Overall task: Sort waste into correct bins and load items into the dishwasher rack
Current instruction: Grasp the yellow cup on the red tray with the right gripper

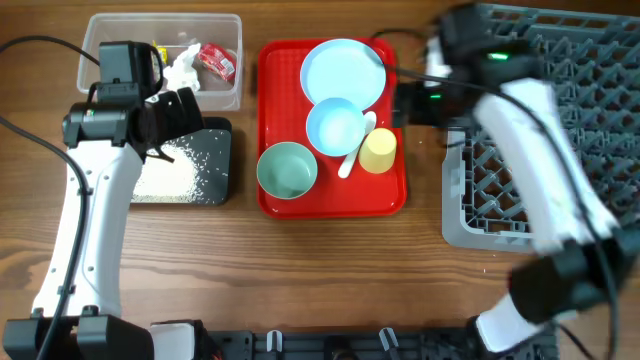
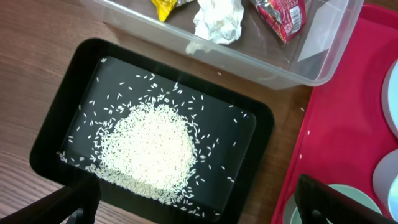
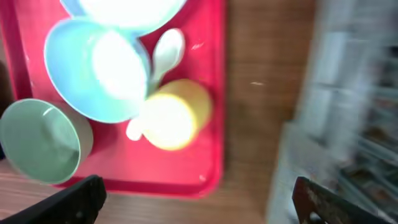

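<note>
Waste: loose white rice grains (image 2: 149, 149) heaped in shallow black rectangular tray (image 2: 78, 93), ctr-left of left wrist view, w/ stray grains scattered round the heap. Crumpled yellow wrapper (image 2: 165, 7), crumpled white napkin (image 2: 217, 20) and crumpled red/silver wrapper (image 2: 283, 14) lie in clear plastic rectangular tub (image 1: 112, 35), upper left of overhead frame, directly above the black tray.

Dishware: all on flat red tray (image 1: 330, 200), ctr of overhead frame. Pale blue round plate (image 1: 343, 68) at top; pale blue bowl (image 1: 335, 128) just below, overlapping plate edge. Mint green bowl (image 1: 287, 170) lower left, small yellow cup (image 1: 378, 150) lower right. White spoon (image 1: 350, 160) lies between blue bowl and cup.

Large grey lattice dishwasher rack (image 1: 560, 70) at right of frame, partly covered by right arm.

Left gripper (image 2: 199, 186): jaws spread wide, over the black tray's far edge.

Right gripper (image 3: 199, 183): jaws spread wide, by red tray's right edge, near yellow cup. Right wrist view blurred.

All on wooden table (image 1: 300, 270).
</note>
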{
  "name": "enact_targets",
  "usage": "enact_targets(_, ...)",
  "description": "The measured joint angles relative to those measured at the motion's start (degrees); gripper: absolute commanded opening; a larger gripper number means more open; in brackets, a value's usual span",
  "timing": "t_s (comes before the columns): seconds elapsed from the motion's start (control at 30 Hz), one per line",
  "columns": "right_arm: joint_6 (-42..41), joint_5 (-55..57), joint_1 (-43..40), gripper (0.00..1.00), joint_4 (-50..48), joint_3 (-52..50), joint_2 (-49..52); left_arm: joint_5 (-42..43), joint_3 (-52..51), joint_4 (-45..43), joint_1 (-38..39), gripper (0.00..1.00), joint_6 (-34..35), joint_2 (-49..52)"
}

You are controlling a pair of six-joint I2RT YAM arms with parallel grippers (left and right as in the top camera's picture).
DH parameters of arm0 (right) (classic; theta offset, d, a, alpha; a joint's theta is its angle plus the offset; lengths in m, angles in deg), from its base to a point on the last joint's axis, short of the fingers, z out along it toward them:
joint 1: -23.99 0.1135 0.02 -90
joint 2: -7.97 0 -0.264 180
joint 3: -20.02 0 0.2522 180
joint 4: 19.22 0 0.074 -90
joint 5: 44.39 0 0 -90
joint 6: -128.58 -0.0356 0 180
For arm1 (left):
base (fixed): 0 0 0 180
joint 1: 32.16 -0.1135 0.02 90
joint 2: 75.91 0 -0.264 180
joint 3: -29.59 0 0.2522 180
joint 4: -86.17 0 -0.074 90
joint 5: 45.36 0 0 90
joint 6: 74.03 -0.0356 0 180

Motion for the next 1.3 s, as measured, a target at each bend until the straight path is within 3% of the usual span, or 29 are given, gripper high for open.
enact_targets(0.1,-0.7,0.2,3.9,0.94,-4.4,0.0,13.2,0.0,0.0,0.0,0.0,1.0,0.0,0.0)
enact_targets(0.2,-0.9,0.2,4.3,0.89,-6.3,-0.2,18.4,0.0,0.0,0.0,0.0,1.0,0.0,0.0)
enact_targets(0.43,-1.6,-0.7,4.4,0.77,-9.3,-2.8,18.5,0.0,0.0,0.0,0.0,1.0,0.0,0.0)
enact_targets(0.63,-2.3,-1.8,4.9,0.55,-9.6,-5.4,18.5,0.0,0.0,0.0,0.0,1.0,0.0,0.0)
enact_targets(0.97,-2.4,-2.1,4.9,0.46,-0.9,-4.3,17.2,0.0,0.0,0.0,0.0,1.0,0.0,0.0)
enact_targets(1.13,-2.2,-2.2,4.6,0.4,0.4,-4.0,8.0,0.0,0.0,0.0,0.0,1.0,0.0,0.0)
enact_targets(1.3,-1.7,-2.2,2.6,0.39,3.7,-3.7,6.5,0.0,0.0,0.0,0.0,1.0,0.0,0.0)
